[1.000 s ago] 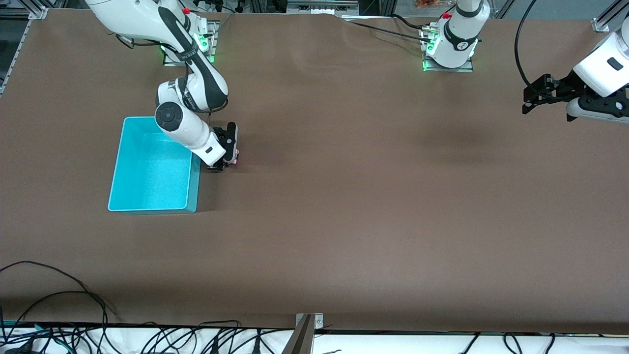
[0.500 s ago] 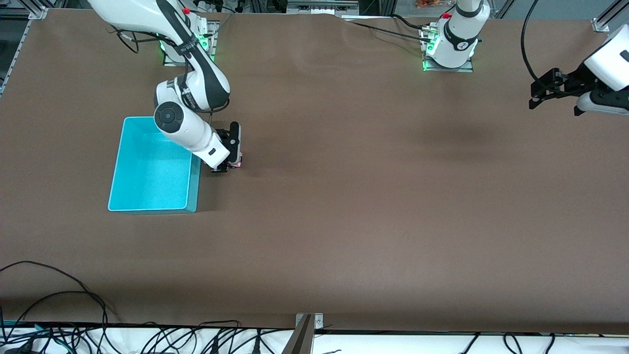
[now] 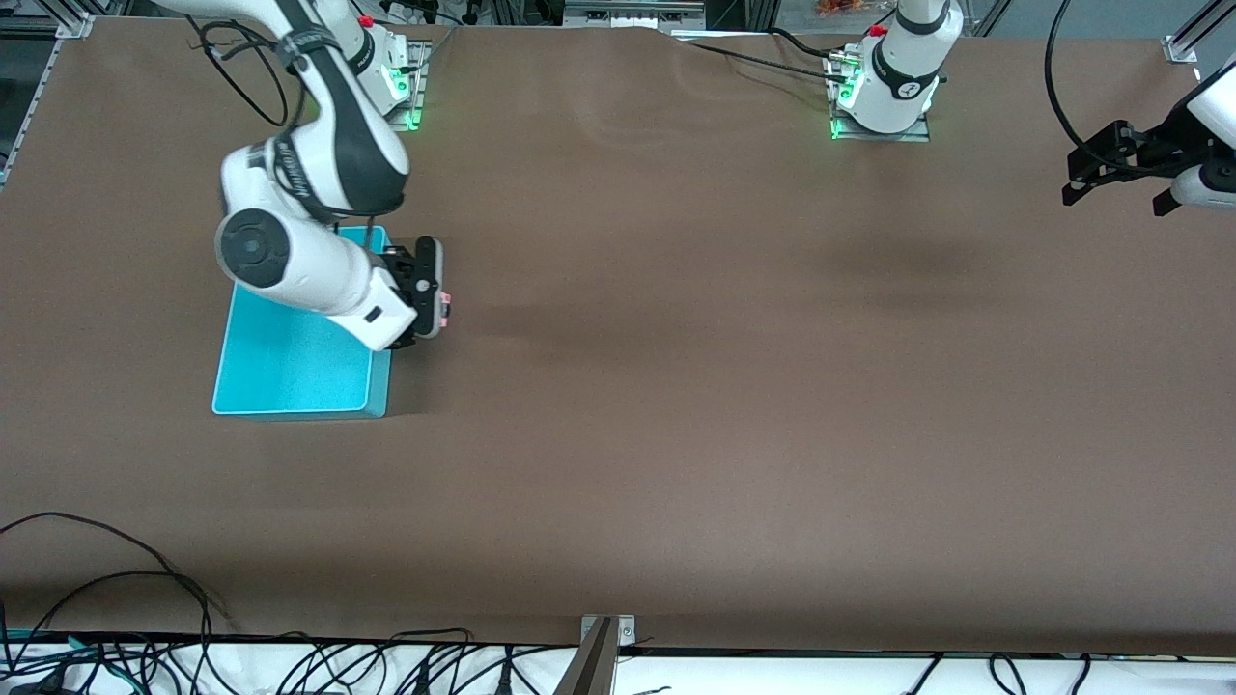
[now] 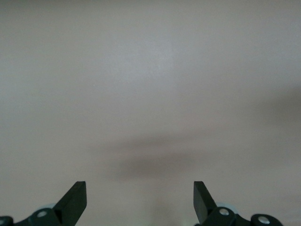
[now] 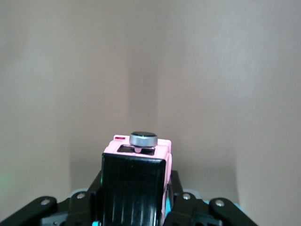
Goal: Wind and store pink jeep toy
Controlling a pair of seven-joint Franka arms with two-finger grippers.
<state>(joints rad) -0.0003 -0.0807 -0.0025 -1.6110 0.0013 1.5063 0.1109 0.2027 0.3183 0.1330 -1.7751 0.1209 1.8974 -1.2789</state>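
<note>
The right gripper [image 3: 432, 311] is clamping the pink jeep toy [image 5: 136, 181] between closed fingers and holding it in the air just beside the turquoise bin [image 3: 290, 362], toward the right arm's end of the tabletop [image 3: 676, 386]. In the right wrist view the toy's long axis is running straight out from the gripper, its black roof panel showing and a silver spare wheel capping its outer end. The fingers are hiding its wheels and sides. The left gripper [image 3: 1120, 164] is hanging open over the tabletop edge at the left arm's end, waiting.
</note>
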